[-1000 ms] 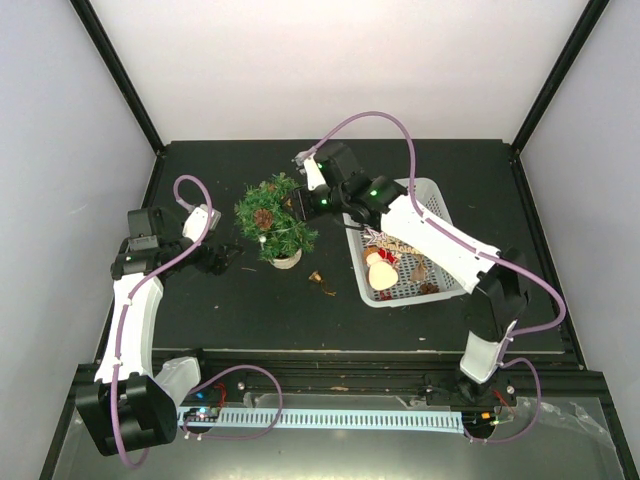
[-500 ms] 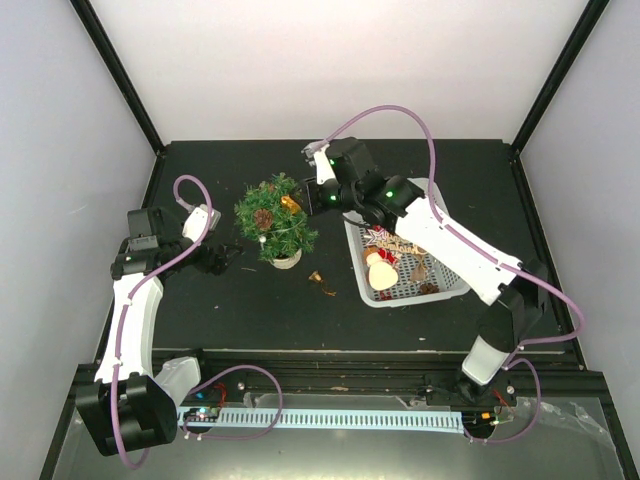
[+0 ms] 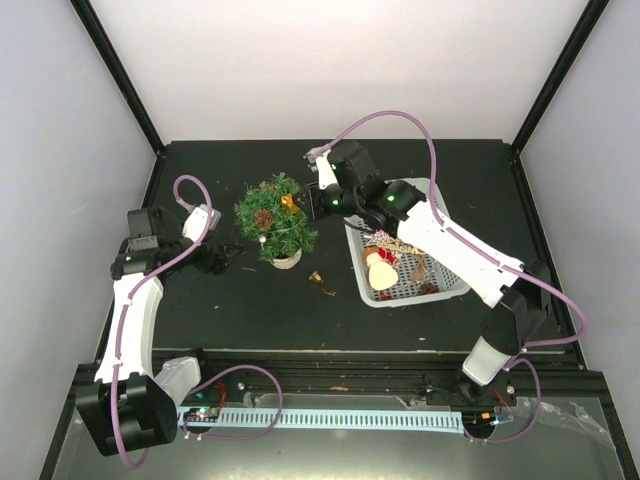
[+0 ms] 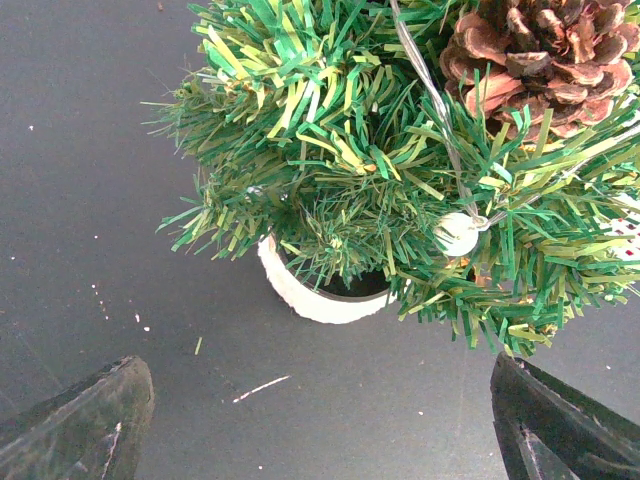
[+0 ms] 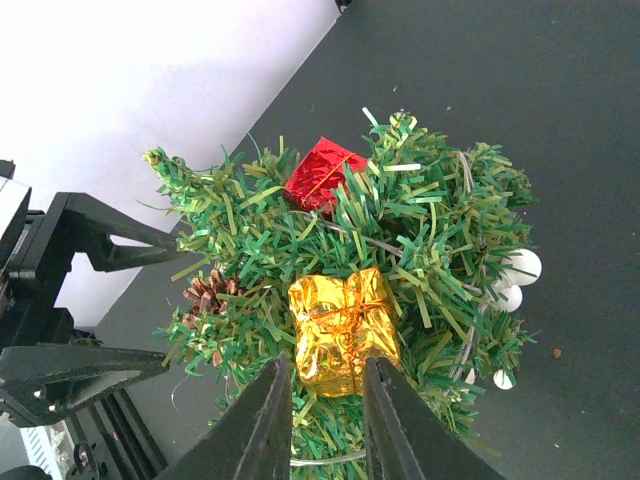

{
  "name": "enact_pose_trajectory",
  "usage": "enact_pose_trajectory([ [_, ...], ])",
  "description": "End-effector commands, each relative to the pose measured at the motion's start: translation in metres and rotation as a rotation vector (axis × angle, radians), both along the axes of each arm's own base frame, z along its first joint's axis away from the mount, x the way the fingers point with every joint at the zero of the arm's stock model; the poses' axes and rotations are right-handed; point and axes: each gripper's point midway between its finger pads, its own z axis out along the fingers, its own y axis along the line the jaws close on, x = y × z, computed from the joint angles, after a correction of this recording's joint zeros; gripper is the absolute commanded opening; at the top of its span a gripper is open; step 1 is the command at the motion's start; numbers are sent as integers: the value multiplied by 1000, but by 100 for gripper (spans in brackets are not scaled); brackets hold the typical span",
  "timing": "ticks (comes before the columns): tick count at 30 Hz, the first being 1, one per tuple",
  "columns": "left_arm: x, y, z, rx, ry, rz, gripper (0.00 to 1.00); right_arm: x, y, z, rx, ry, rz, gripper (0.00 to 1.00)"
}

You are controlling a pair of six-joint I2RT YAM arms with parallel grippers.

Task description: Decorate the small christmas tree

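The small bushy green artificial christmas tree [image 3: 275,222], in its round white pot [image 4: 315,300], stands on the black worktop [image 3: 430,160] just left of the white plastic basket [image 3: 440,195], between my two arms. My right jaws, narrowly parted and pinching nothing, hover at the tree's right side, just short of a gold foil gift box [image 5: 343,330] nestled in the needles near a red foil box [image 5: 322,175]. My left jaws gape wide at the tree's left, facing the pot.
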Motion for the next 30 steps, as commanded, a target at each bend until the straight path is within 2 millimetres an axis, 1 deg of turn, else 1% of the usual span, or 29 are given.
enact_pose_trajectory([
  [1,-2,-1,5,-8,-22,-10,92,2,9,-8,12,11,14,23],
  [10,-1,0,4,-8,-19,-8,92,11,24,-19,17,35,27,22],
  [15,-1,0,4,-9,-19,-8,92,13,24,-24,6,40,26,22],
  [18,-1,0,4,-10,-19,-8,92,12,22,-22,3,34,23,22],
  [27,-1,-1,3,-14,-18,-13,92,8,16,-8,10,12,20,22],
  [30,-1,-1,4,-14,-19,-14,93,6,13,-8,6,12,20,24],
])
